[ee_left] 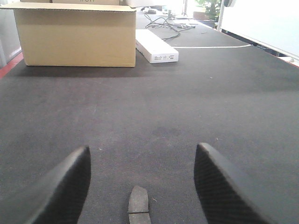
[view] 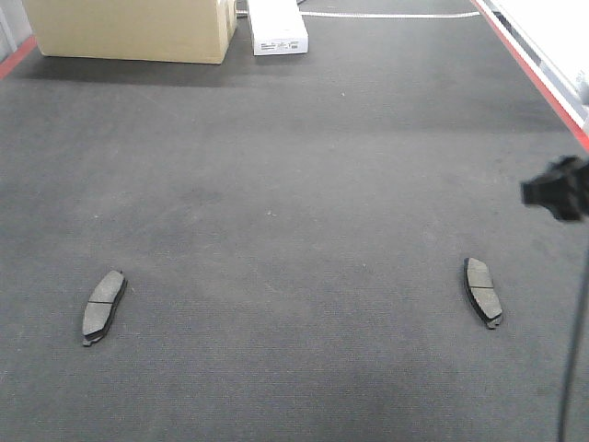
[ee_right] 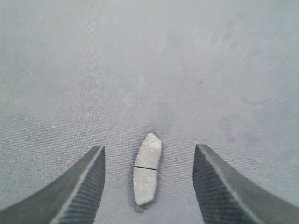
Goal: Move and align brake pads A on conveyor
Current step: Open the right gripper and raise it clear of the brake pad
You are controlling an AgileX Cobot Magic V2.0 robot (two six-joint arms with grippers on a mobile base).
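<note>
Two brake pads A lie face up on the dark felt conveyor (view: pixel 294 184), both roughly lengthwise. One pad (view: pixel 103 306) is at the near left and the other (view: pixel 482 292) at the near right. My left gripper (ee_left: pixel 142 148) is open above the belt, and the left pad (ee_left: pixel 138 205) shows low between its fingers, untouched. My right gripper (ee_right: pixel 149 148) is open too, hanging over the right pad (ee_right: pixel 147 170), which lies centred in the gap and clear of both fingers. A black part of my right arm (view: pixel 557 189) pokes in at the right edge.
A cardboard box (view: pixel 129 28) and a white carton (view: pixel 278 28) stand at the far end of the belt. Cables (ee_left: pixel 163 21) lie behind them. A red strip (view: pixel 534 64) and a white rail (view: pixel 552 28) run along the right side.
</note>
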